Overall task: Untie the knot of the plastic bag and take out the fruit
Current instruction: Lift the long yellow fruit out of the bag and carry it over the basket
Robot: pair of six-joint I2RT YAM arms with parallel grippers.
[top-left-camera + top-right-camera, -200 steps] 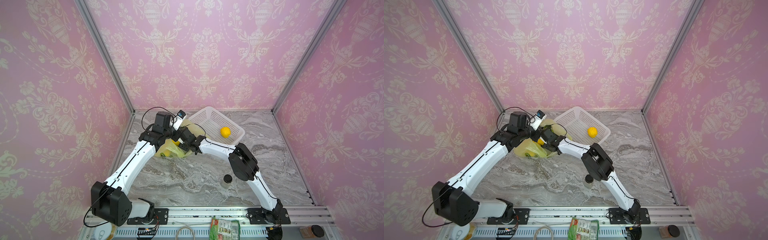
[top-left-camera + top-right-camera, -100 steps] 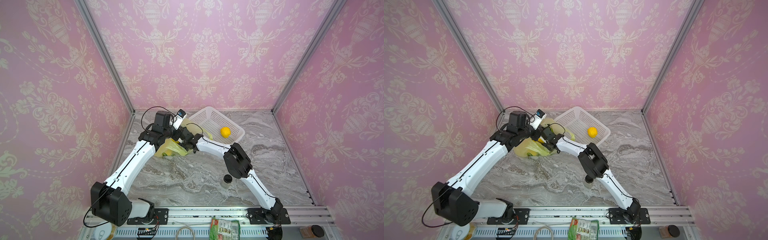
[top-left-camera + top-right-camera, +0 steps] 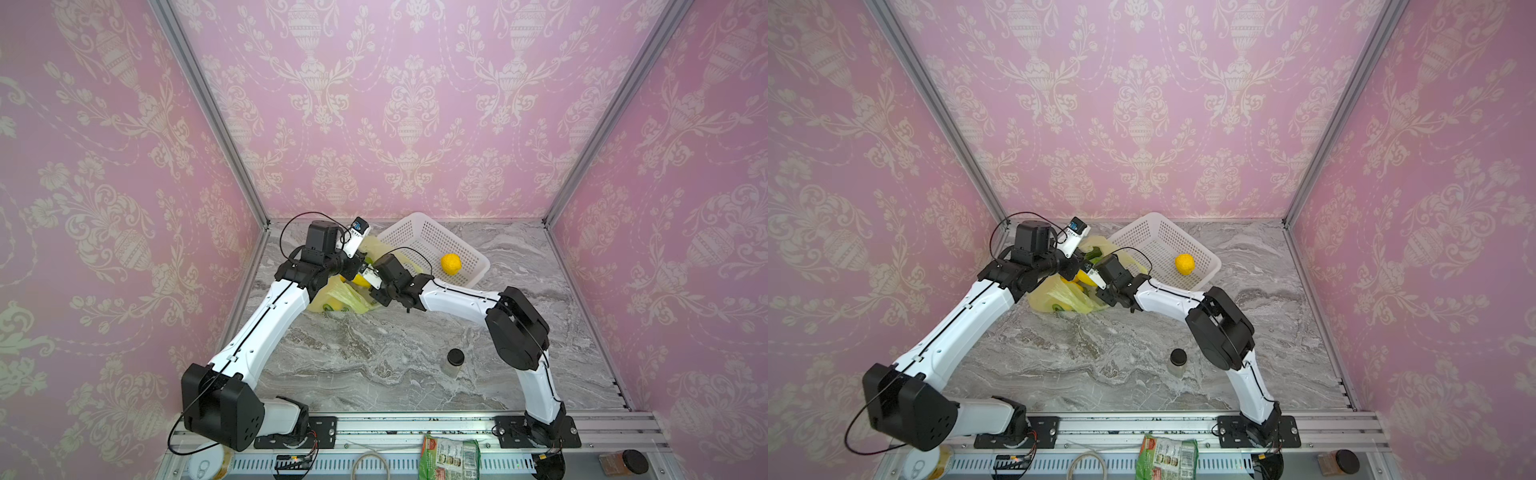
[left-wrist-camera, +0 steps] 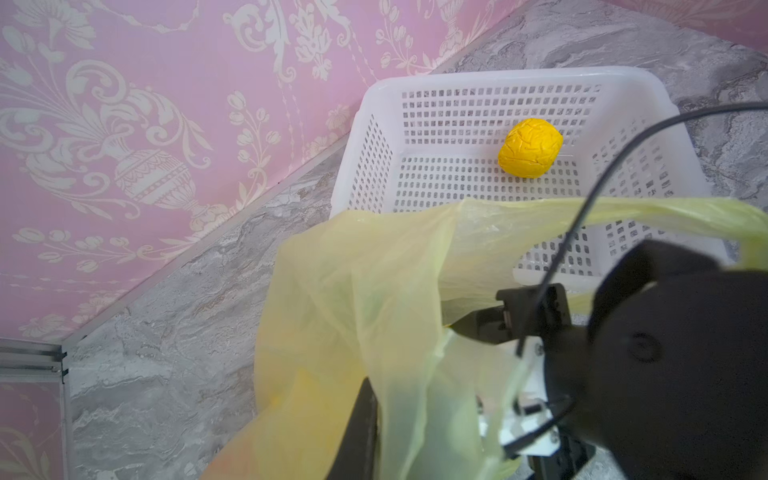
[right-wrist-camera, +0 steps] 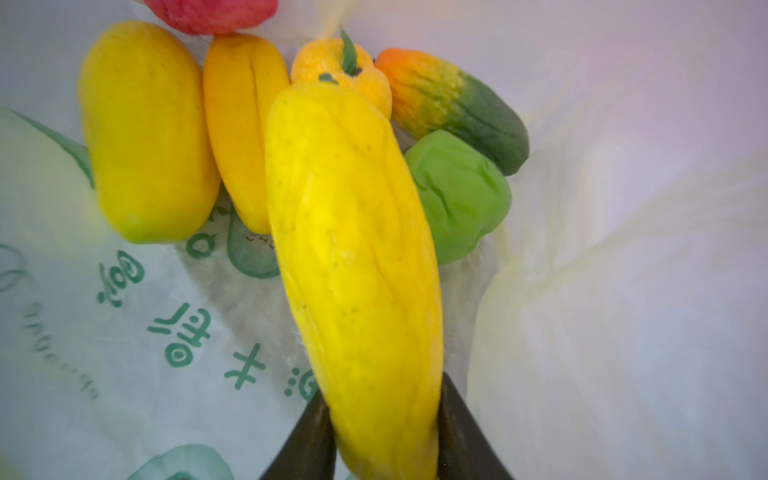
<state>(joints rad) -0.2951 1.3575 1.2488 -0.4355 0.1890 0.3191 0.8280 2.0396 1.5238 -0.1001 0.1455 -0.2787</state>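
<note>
Yellow-green film of the plastic bag [image 4: 345,291] is pinched by the left gripper [image 4: 370,399]; inside, the right gripper [image 5: 382,399] clamps 1 long yellow fruit [image 5: 349,232] near its end. Lifting may let it slip or drag film.

Bright, soft, even light; faint shadows; both top views bend at edges; plastic bag [image 5: 623,291] washes pale; fruit [image 5: 353,249] blurs close up.

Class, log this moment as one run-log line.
stage: fruit removal | left gripper: shut on plastic bag | right gripper: shut on long yellow fruit inside bag | basket: one yellow ball
</note>
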